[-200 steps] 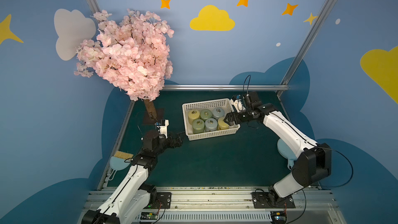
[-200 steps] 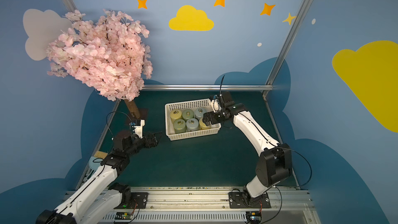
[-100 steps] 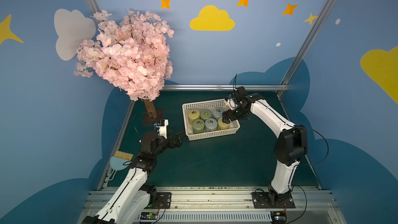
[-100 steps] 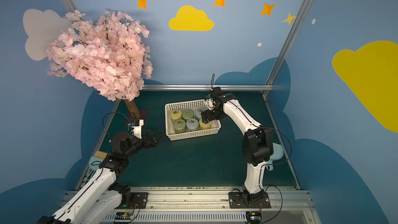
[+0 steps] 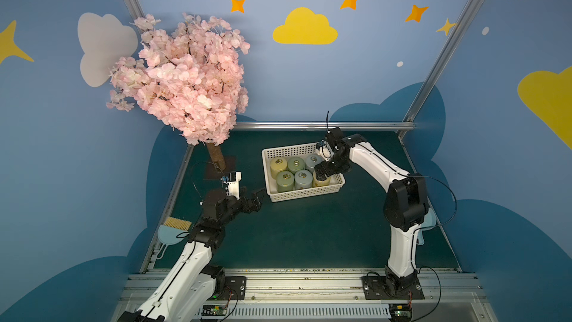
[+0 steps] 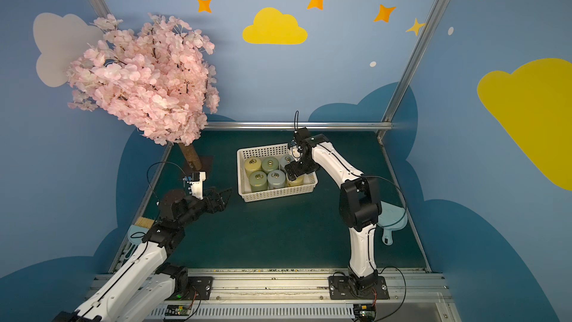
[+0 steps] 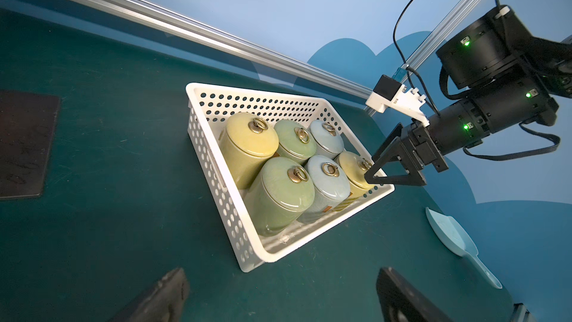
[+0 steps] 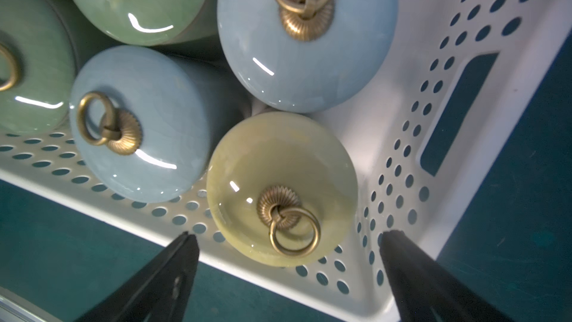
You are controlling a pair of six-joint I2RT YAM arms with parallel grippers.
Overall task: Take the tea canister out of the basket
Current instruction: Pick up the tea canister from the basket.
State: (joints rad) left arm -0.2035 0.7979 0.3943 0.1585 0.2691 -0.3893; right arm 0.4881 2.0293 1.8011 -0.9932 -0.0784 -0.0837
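The right gripper [image 8: 289, 235] is hanging over the corner of the basket [image 8: 448, 193] nearest the right arm's base, its fingers spread wide and gripping nothing. In the right wrist view the two black fingertips [image 8: 181, 258] are straddling the lid of the yellow tea canister [image 8: 278, 162] with a clear gap on each side. One tip is showing over the long wall and the other over the end wall, and whether either is touching the plastic I cannot tell. That canister is standing upright inside the basket, its brass ring [image 8: 294, 254] lying flat on the lid. A blue canister [image 8: 136, 125] is standing just beside it in the same row and a second blue canister [image 8: 306, 41] behind it. The left gripper [image 5: 261, 197] is hovering above the green mat [image 5: 309, 236] near the basket's opposite end, apart from it, fingers likewise spread wide and empty. The left wrist view is giving what the right wrist view cannot: the whole white basket, all six canisters [image 7: 297, 150] in two rows of three, and the right gripper side-on with its lower tip close by the rim at the yellow lid. Both top views are adding the pink blossom tree [image 6: 142, 78] in the far left corner and the brush [image 5: 176, 223] lying on the mat just inside its left edge, while the pale blue scoop [image 7: 448, 230] is lying beside the right arm.
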